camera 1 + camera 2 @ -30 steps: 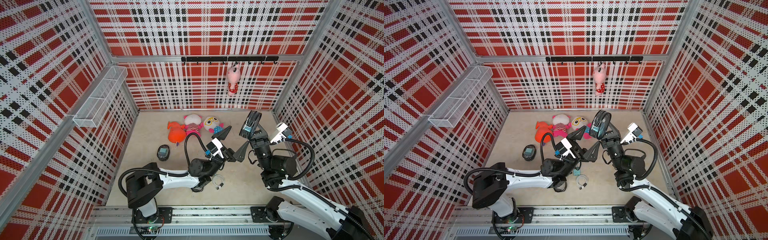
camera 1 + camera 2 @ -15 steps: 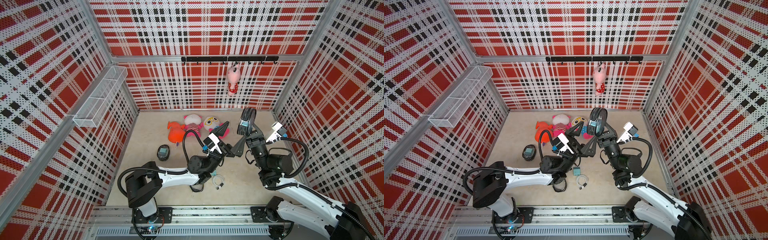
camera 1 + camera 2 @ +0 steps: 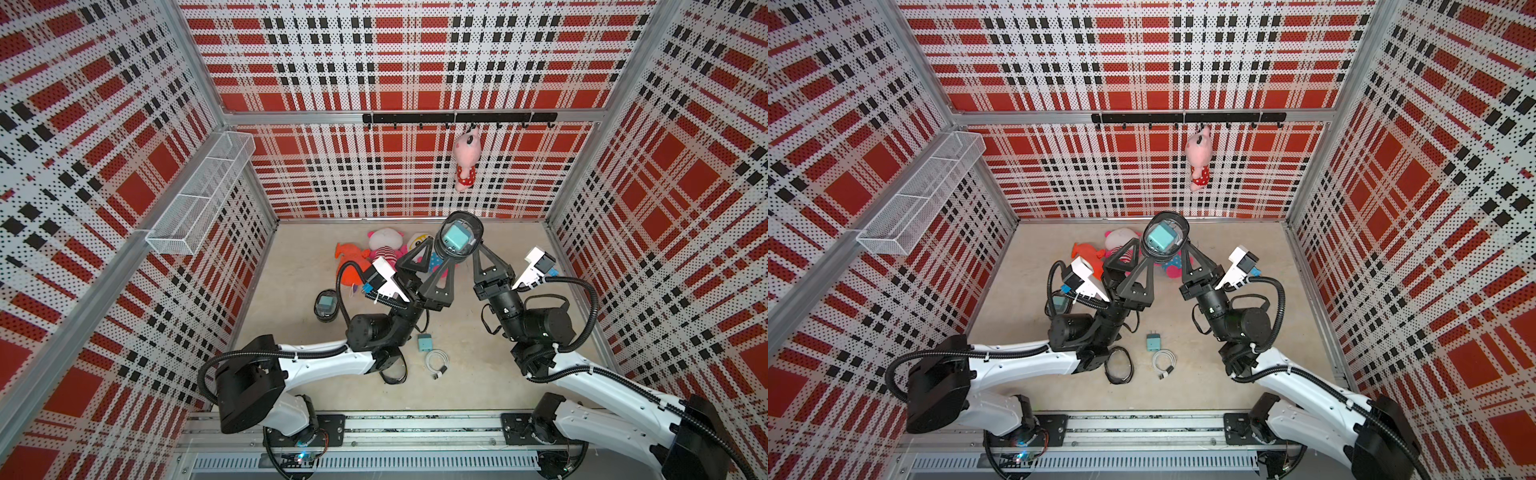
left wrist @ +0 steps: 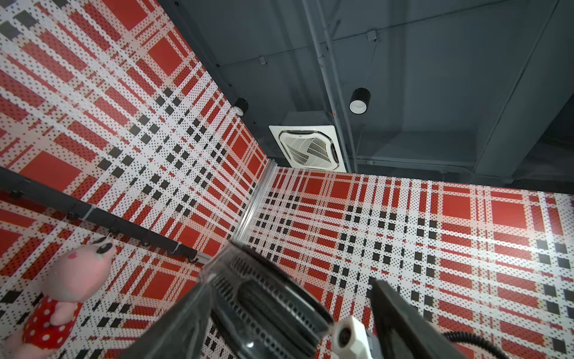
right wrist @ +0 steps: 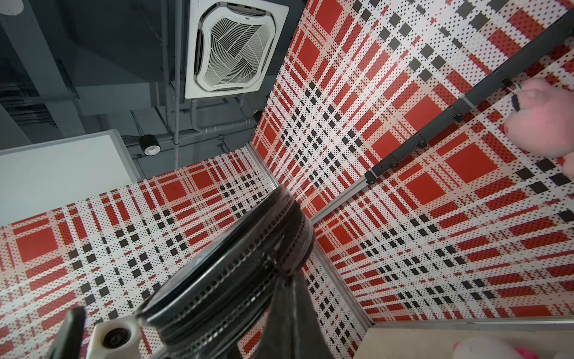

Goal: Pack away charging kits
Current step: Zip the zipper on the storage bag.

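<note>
Both arms are up over the worktop (image 3: 478, 395), sharing one black zip case (image 3: 474, 235) high in the air. The right gripper (image 3: 477, 251) is clamped tight on the case's edge and carries it. The left gripper (image 3: 436, 250) has its jaws spread wide on the other side. In the left wrist view one finger sits against the shell and the other is well clear, so we call that a reach, not a grip. Through the clear window we can see a teal adapter (image 3: 455, 240) sitting inside. Whether a cable is tucked in with it we cannot make out, nor whether the zip runs all the way round. Down below, a second case (image 3: 320, 318) lies near the left arm with a second adapter (image 3: 327, 302) showing through its window, so that looks like two plugs stowed. What's left? A loose adapter (image 3: 424, 343) lies out in the open, and just beside it a coiled white cable (image 3: 436, 360), neither in anything. Under the left forearm there's a dark oval ring (image 3: 1119, 365), maybe a third case lying open, though we can't be sure. The plush toys (image 3: 386, 245) at the back play no part in this. Our read is roughly two-thirds through, with this case to close and set down and one last kit to pack.
</note>
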`<state>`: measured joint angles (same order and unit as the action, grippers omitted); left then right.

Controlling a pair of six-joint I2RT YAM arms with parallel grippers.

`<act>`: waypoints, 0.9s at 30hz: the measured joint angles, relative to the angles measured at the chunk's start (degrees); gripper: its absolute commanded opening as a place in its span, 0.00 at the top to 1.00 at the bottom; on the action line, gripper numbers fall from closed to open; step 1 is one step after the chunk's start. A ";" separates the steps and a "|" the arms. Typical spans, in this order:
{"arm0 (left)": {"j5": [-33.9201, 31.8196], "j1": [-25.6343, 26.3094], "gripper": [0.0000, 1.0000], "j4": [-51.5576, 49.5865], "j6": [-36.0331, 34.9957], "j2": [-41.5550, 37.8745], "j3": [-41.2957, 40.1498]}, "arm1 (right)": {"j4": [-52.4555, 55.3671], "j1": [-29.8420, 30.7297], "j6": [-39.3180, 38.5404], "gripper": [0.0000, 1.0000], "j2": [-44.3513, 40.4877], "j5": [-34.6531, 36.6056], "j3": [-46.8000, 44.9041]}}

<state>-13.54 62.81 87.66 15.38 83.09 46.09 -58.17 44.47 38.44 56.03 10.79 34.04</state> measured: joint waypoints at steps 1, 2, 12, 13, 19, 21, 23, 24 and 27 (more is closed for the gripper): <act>0.35 0.00 0.09 0.02 1.49 -0.13 -1.20 | 0.00 0.00 -0.85 1.00 0.00 0.11 0.00; 0.98 -0.11 0.08 0.09 2.93 -0.13 -2.21 | -0.17 0.00 -1.57 1.00 0.02 -0.02 0.00; 10.84 -2.49 0.06 0.24 19.41 3.43 -3.30 | -4.79 0.00 -4.96 1.00 2.67 -3.30 2.08; 11.32 -2.45 0.05 0.24 20.17 3.87 -2.89 | -4.85 0.00 -4.96 1.00 2.99 -3.28 2.36; 11.63 -1.14 0.00 0.24 20.46 5.33 -1.84 | -4.00 0.04 -4.92 1.00 5.14 -2.05 4.70; 11.10 -0.28 0.02 0.24 19.74 5.38 -1.84 | -3.72 0.04 -4.92 1.00 5.18 -1.53 4.81; 10.25 0.42 0.02 0.26 18.75 5.38 -1.75 | -3.65 0.15 -4.92 1.00 5.18 -1.18 4.81; 9.88 0.74 0.02 0.26 18.25 5.42 -1.60 | -3.65 0.31 -4.92 1.00 5.18 -0.94 4.81; 8.00 1.66 0.02 0.26 16.11 5.70 -0.66 | -3.69 1.36 -5.20 1.00 5.35 -0.22 4.81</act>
<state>-5.54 64.47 87.92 31.48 88.79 45.43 -61.87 45.82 33.23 61.39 10.57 38.85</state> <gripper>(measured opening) 0.983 0.040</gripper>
